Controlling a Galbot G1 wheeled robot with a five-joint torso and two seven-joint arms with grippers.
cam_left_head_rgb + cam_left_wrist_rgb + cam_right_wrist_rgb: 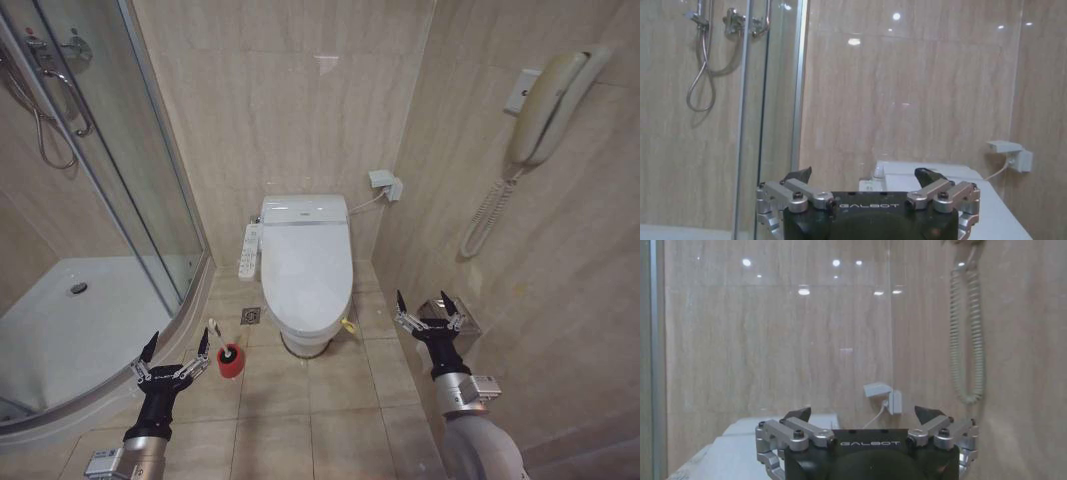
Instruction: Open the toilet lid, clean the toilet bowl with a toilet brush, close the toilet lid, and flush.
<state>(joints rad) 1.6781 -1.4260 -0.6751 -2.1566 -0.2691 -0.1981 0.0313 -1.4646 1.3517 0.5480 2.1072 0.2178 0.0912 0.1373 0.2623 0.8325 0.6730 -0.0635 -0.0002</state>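
Observation:
The toilet lid [306,268] lies shut over the white toilet bowl [305,338] against the back wall, with a yellow-green band at its right front edge. A side control panel [248,251] sticks out on its left. The toilet brush [217,333] stands with its thin white handle in a red holder cup [231,361] on the floor left of the bowl. My left gripper [176,347] is open, just left of the cup. My right gripper [427,303] is open, to the right of the bowl near the wall. The wrist views show the left gripper [863,175] and right gripper [862,413] open and empty.
A glass shower enclosure [120,160] with a white curved tray [70,320] fills the left side. A wall phone [545,105] with coiled cord hangs on the right wall. A power adapter [384,183] sits on the wall behind the toilet. A floor drain [250,316] lies beside the bowl.

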